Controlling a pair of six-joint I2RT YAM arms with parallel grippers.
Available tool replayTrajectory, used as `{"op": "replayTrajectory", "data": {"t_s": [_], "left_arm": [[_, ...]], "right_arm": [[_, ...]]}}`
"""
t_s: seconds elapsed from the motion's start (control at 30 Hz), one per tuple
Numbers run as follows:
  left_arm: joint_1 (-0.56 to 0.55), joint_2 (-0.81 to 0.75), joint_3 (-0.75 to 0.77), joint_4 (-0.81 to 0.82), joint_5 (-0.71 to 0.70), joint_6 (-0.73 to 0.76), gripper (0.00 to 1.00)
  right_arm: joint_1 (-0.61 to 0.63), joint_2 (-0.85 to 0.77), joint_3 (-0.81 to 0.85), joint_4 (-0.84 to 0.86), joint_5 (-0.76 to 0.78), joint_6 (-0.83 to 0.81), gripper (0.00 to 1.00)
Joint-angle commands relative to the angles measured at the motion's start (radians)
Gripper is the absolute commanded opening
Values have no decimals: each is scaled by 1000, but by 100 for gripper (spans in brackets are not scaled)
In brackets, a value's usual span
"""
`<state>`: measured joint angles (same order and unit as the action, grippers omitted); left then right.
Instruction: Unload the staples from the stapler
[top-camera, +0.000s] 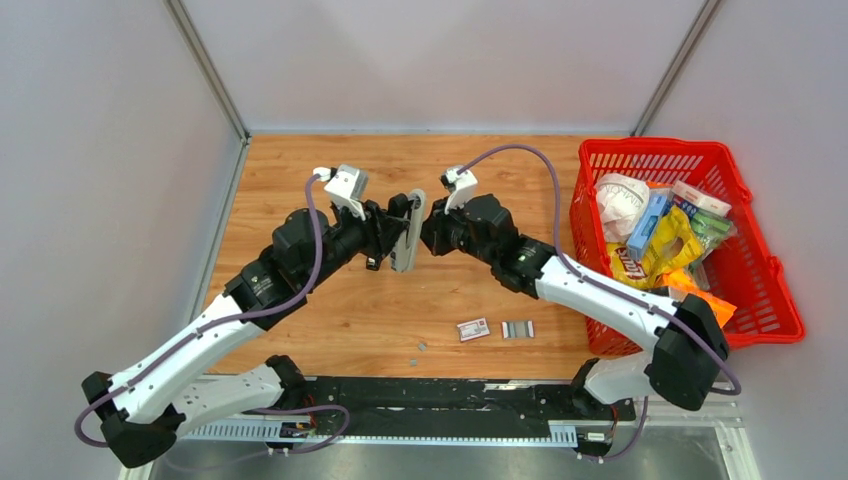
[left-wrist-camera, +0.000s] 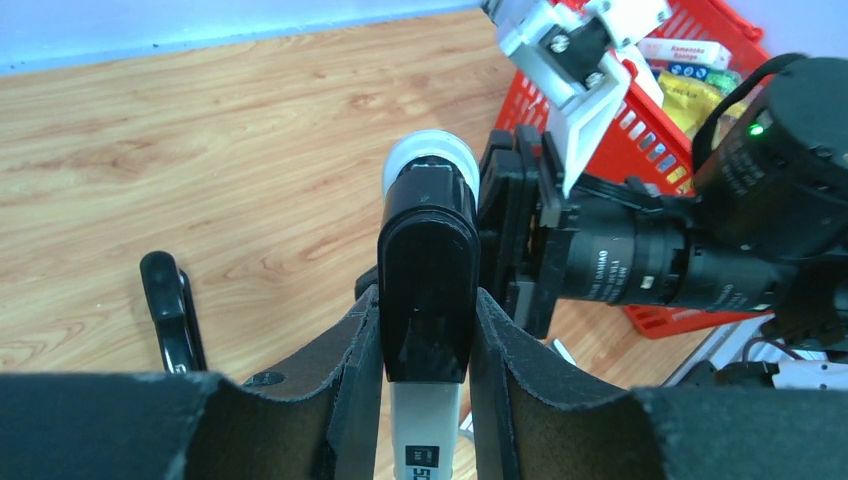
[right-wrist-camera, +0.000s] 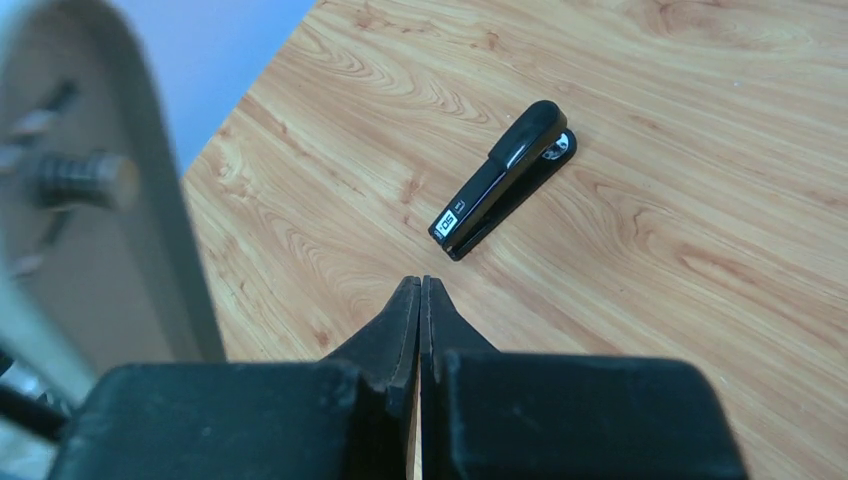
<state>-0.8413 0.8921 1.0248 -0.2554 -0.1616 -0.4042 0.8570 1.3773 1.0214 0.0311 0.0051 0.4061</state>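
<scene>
My left gripper is shut on a grey-and-black stapler and holds it above the table. In the left wrist view the stapler stands between my fingers. My right gripper is just right of the stapler, and its black body sits close beside it. In the right wrist view the right gripper is shut and empty. A short silvery strip of staples lies on the table near the front, with a tiny grey bit to its left.
A second, black stapler lies on the wood under the arms; it also shows in the left wrist view. A small red-and-white box lies beside the staples. A red basket of packets stands at the right.
</scene>
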Motion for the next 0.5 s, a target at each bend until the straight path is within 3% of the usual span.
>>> {"op": "replayTrajectory", "data": {"t_s": [0.0,0.47], "left_arm": [[1,5,41,82,28,-10,0],[2,194,112,-13,-141,48,0]], "right_arm": [[2,-78,48,-94,27,-70,0],[1,-279,-20,-352,298,-159,0]]}}
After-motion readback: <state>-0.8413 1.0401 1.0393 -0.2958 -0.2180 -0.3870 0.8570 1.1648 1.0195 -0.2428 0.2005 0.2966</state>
